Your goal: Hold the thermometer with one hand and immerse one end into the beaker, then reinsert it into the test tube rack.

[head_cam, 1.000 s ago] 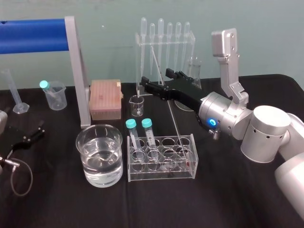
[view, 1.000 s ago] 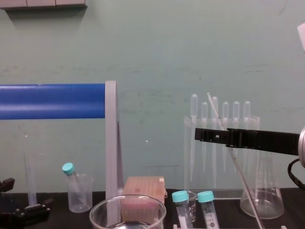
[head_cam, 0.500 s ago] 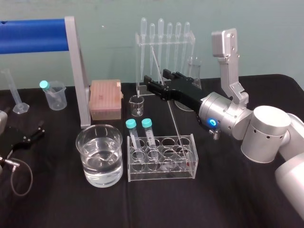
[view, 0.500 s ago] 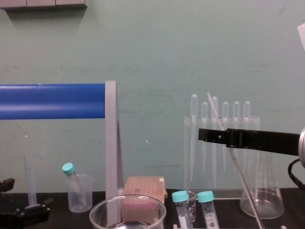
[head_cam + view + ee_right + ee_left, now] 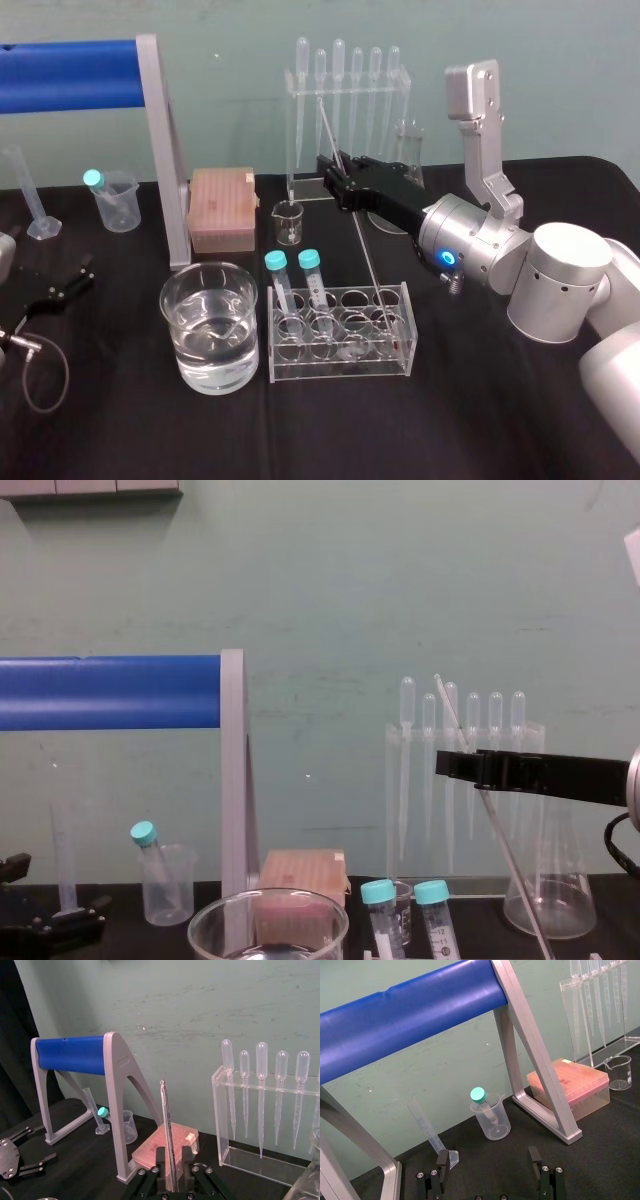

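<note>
The thermometer (image 5: 356, 235) is a long thin glass rod. It leans with its lower end in the low clear test tube rack (image 5: 340, 366) and its top toward the wall. My right gripper (image 5: 335, 178) reaches in from the right, above the rack, with its black fingers drawn together on the rod's upper part. In the right wrist view the thermometer (image 5: 167, 1125) rises from between the fingertips (image 5: 160, 1159). The chest view shows the gripper (image 5: 447, 765) crossing the rod (image 5: 505, 845). The wide glass beaker (image 5: 190, 300), part full of water, stands left of the rack. My left gripper (image 5: 487, 1167) rests open at the table's left.
Two teal-capped tubes (image 5: 310, 262) stand in the rack's left holes. Behind are a tall pipette stand (image 5: 345, 80), a small beaker (image 5: 288, 222), a conical flask (image 5: 550, 880) and a pink tip box (image 5: 222, 208). A blue bar on a grey frame (image 5: 165, 150) spans the left.
My right gripper's fingers have closed from wide open in onto the thermometer. The thermometer and the arm have stayed in place.
</note>
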Robot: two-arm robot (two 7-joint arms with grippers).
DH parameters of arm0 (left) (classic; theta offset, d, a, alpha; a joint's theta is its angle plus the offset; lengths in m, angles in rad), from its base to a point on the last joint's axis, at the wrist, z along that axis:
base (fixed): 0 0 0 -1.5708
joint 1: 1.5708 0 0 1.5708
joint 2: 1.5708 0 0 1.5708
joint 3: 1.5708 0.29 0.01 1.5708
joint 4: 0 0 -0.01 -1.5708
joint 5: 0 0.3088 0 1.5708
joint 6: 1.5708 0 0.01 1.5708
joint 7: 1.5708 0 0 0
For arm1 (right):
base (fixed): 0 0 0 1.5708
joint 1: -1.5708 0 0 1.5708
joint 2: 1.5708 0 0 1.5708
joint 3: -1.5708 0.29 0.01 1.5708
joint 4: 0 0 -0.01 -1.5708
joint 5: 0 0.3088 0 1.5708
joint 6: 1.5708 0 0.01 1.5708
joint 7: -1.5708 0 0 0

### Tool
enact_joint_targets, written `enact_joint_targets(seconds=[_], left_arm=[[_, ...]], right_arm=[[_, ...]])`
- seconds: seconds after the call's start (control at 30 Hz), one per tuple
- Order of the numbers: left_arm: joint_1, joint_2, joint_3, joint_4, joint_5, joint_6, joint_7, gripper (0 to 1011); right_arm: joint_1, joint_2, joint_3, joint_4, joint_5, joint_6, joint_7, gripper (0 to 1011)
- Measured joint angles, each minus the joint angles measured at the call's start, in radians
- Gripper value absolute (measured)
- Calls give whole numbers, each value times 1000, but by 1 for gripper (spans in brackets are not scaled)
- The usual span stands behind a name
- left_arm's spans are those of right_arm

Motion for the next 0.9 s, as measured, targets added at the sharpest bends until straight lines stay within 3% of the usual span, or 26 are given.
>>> enact_joint_targets(seconds=[0.23,0.9], left_arm=[[0,0,0,0,0,0,0,1008],[0,0,0,0,0,0,0,1008]], right_arm=[[0,0,0,0,0,0,0,61],[0,0,-1,0,-3,-3,0,53]])
